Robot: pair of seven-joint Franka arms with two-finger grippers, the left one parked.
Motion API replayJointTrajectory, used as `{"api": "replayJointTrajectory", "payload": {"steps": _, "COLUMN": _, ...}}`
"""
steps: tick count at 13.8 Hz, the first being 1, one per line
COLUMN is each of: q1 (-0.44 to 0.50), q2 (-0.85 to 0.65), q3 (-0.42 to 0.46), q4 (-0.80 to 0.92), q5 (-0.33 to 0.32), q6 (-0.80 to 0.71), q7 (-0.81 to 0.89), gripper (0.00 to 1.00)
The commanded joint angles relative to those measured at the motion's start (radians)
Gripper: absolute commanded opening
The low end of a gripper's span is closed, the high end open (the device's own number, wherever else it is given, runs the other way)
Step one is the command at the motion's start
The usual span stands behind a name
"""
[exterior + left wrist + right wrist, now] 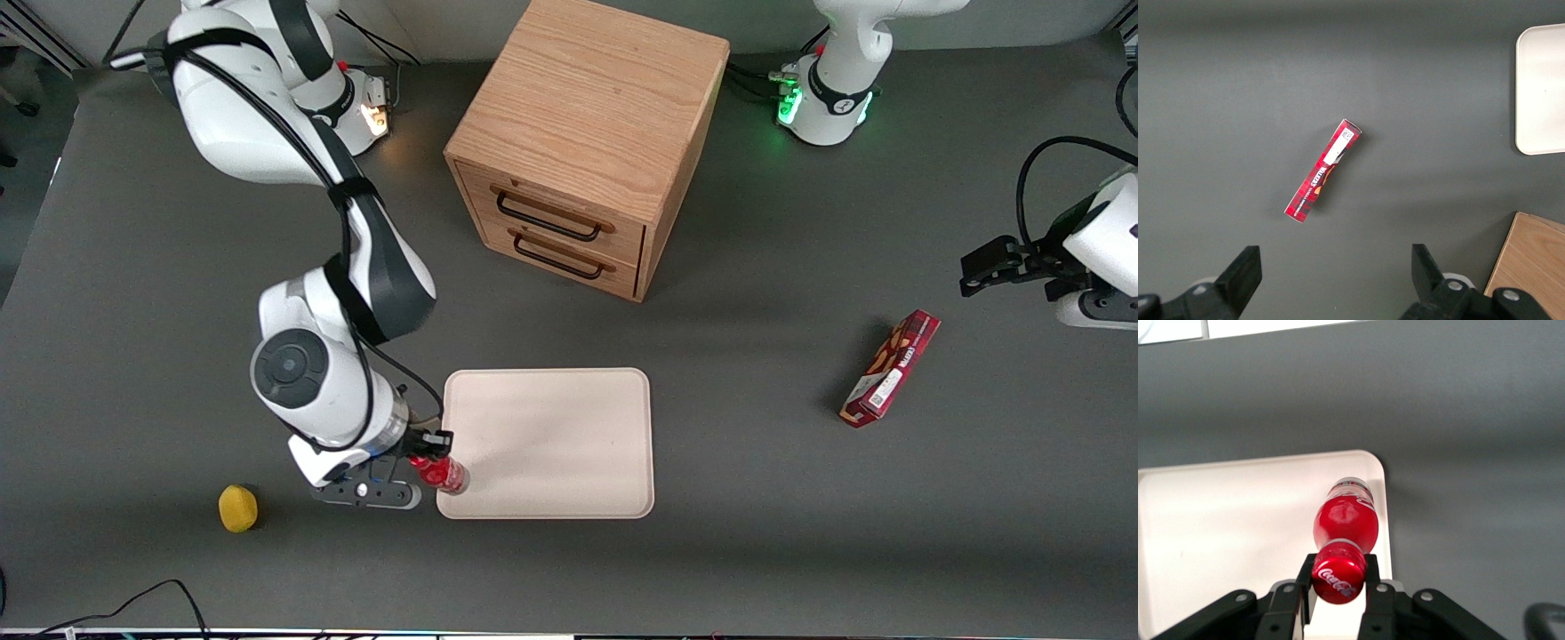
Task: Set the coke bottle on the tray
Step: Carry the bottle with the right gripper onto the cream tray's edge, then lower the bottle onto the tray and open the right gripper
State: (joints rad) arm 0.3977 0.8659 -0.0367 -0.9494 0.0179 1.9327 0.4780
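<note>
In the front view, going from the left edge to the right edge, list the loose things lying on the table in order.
Yellow ball → gripper holding the coke bottle → tray → red snack box.

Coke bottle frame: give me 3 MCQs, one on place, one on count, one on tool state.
1. Where is the coke bottle?
A. On the cabinet
B. Over a near corner of the tray, toward the working arm's end
C. Beside the snack box

2. How many drawers does the wooden cabinet show?
A. One
B. Two
C. Four

3. What is the tool doing?
A. Shut on the bottle's cap end
B. Open above bare table
C. Holding the yellow ball

Answers: 1 B, the bottle overlaps the tray's corner; 2 B, two dark handles show; 3 A, fingers flank the cap.
</note>
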Motion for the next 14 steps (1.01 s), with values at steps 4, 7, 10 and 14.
{"api": "replayJointTrajectory", "payload": {"steps": 4, "q1": 0.030, "q2": 0.058, "q3": -0.031, "q4": 0.046, "q5": -0.004, "q6": 0.029, "q7": 0.033, "gripper": 0.00}}
{"api": "replayJointTrajectory", "payload": {"steps": 7, "q1": 0.044, "q2": 0.058, "q3": -0.031, "q4": 0.034, "q5": -0.004, "q6": 0.029, "q7": 0.045, "gripper": 0.00}}
{"api": "replayJointTrajectory", "payload": {"steps": 10, "q1": 0.044, "q2": 0.058, "q3": -0.031, "q4": 0.028, "q5": -0.006, "q6": 0.029, "q7": 0.047, "gripper": 0.30}}
{"api": "replayJointTrajectory", "payload": {"steps": 14, "q1": 0.043, "q2": 0.039, "q3": -0.029, "q4": 0.011, "q5": -0.038, "q6": 0.016, "q7": 0.045, "gripper": 1.00}}
